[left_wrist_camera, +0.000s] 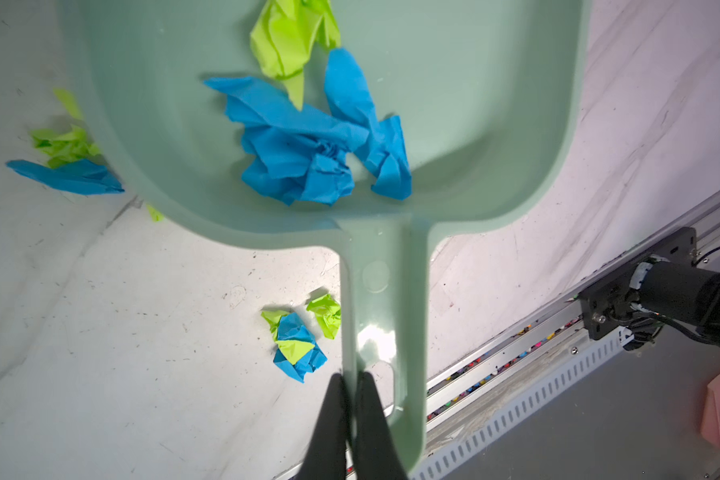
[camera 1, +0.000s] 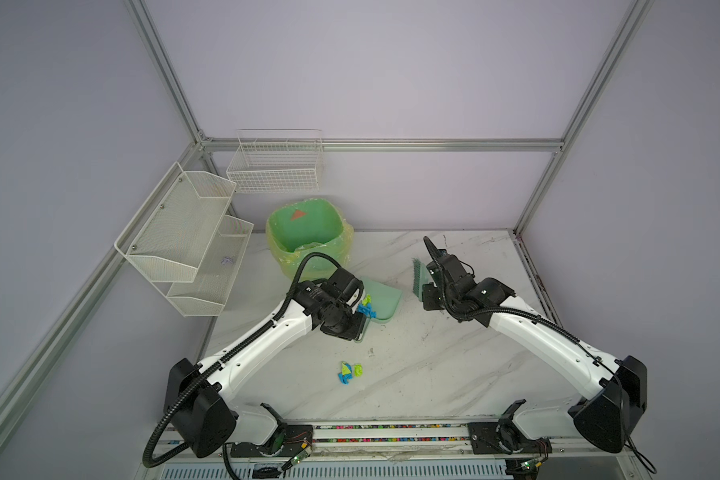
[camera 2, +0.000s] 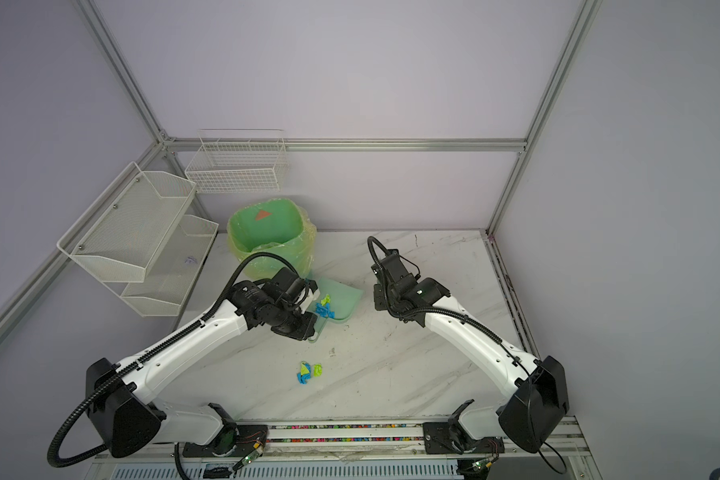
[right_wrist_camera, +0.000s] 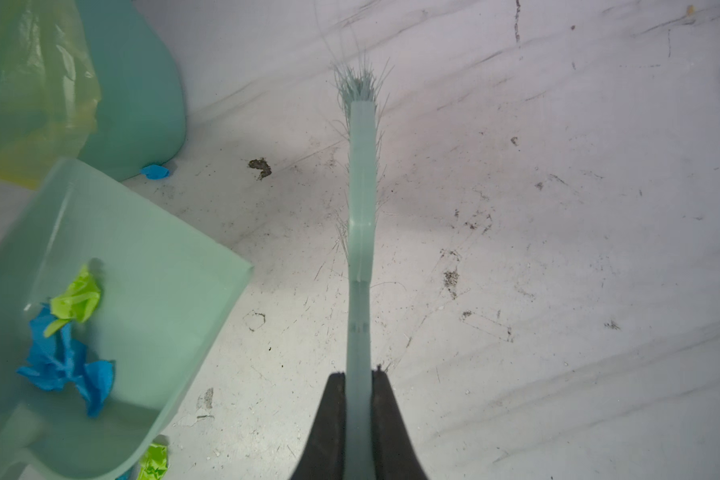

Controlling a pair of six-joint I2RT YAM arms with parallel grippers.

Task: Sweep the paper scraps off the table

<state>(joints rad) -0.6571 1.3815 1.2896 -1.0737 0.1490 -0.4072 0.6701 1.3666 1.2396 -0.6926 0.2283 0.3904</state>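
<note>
1. The left end effector is clamped on the thin, flat handle of the dustpan. Its dark tapered fingers pinch near the handle's end.
2. The right end effector is likewise closed, around the slim handle of the brush. In a top view the brush sits at about 2 o'clock from the dustpan, apart from it. Fine pale-green bristles fray from its tip.
3. The dustpan is smooth, glossy mint plastic: a shallow scoop with rounded walls and a straight open lip. It looks raised off the bench, since some paper scraps show beneath its edge.
4. Several crumpled blue and neon yellow-green wads lie at the back of the pan. A small cluster rests on the white, grey-veined, scuffed bench at about 7 o'clock from the pan. One blue bit lies just beside the base of the bin.
5. The bin is a soft-cornered green tub lined with a thin, crinkly yellow-green bag. It stands near the pan, between 10 and 11 o'clock from it.
6. One load appears gathered, so emptying seems to be the step in hand. The next move calls for carrying the pan level over the bin's rim, then tipping the lip down so the light wads slide out. After that, the lip should be set flat beside the cluster for another sweep.
</note>
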